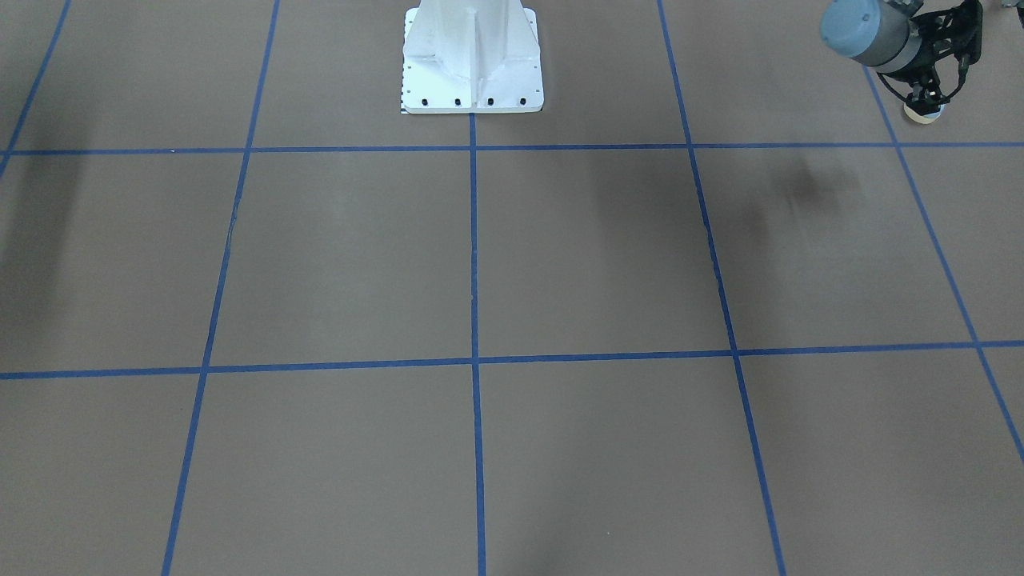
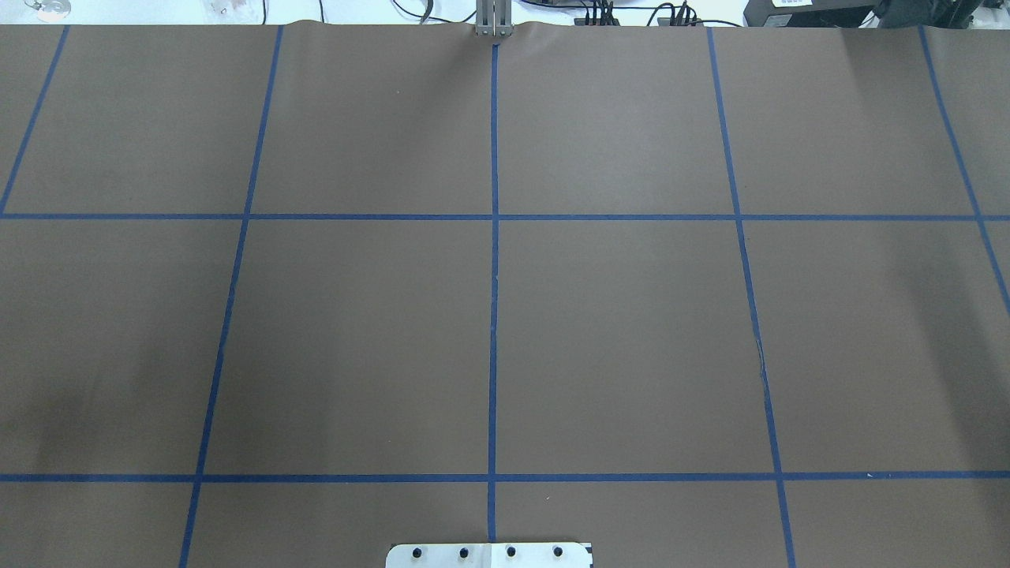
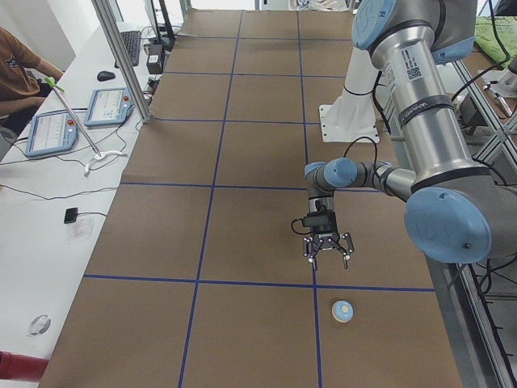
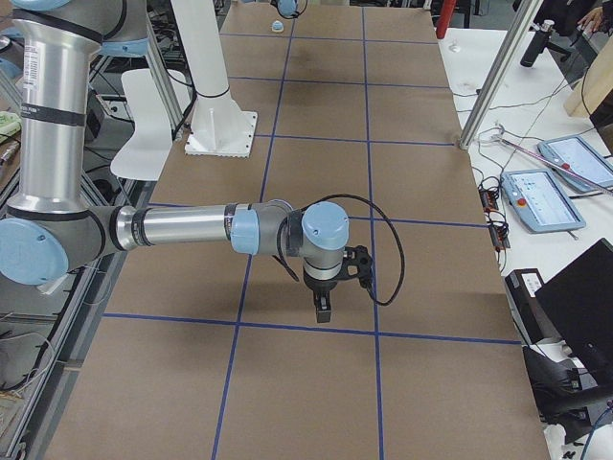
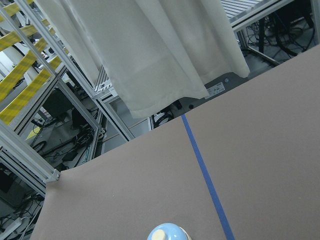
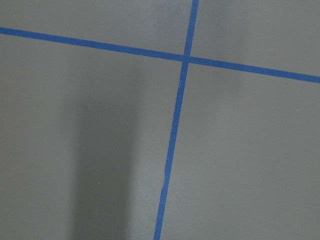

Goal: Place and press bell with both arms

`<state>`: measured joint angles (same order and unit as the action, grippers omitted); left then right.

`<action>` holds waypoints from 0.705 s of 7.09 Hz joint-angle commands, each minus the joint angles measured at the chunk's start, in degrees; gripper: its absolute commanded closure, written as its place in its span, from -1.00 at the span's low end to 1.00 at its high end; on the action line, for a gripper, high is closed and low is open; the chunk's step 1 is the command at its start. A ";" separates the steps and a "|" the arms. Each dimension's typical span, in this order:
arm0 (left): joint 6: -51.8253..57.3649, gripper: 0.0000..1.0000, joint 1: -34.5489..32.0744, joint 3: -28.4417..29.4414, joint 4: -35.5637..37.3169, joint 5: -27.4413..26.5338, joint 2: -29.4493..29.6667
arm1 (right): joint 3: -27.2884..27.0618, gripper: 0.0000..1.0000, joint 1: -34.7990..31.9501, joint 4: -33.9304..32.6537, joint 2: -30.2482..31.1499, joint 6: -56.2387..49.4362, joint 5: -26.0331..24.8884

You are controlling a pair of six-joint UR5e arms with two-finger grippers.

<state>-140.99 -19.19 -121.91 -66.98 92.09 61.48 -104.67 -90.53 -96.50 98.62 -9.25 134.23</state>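
Note:
The light-blue bell [image 3: 342, 310] with its cream button stands upright on the brown table, near the robot-side edge at the left end. It also shows at the top right of the front-facing view [image 1: 924, 114], at the bottom edge of the left wrist view [image 5: 167, 232], and small and far in the exterior right view [image 4: 277, 26]. My left gripper [image 3: 327, 257] points mostly sideways, tilted a little down, open and empty, above the table and a little short of the bell; the front-facing view shows it too [image 1: 928, 100]. My right gripper [image 4: 323, 311] hangs low over a blue tape line; I cannot tell whether it is open.
The white bolted pedestal [image 1: 472, 64] stands at the robot side, mid-table. Blue tape lines [image 2: 493, 276] divide the brown surface into squares. A white desk with tablets [image 3: 81, 121] and an operator run along the far side. The table's end edge lies just beyond the bell.

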 commanded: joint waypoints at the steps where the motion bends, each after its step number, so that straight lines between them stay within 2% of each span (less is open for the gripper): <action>1: -9.17 -1.00 3.35 6.92 -6.98 0.28 -0.22 | 0.00 -1.00 0.00 0.00 -0.01 -0.07 0.06; 5: -19.99 -1.00 5.12 10.03 -8.96 0.37 -0.48 | -0.27 -1.00 0.00 0.00 -0.09 -0.07 -0.11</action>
<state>-157.34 -14.57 -112.25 -75.81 92.42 61.18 -104.84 -90.53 -96.50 98.60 -9.32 134.20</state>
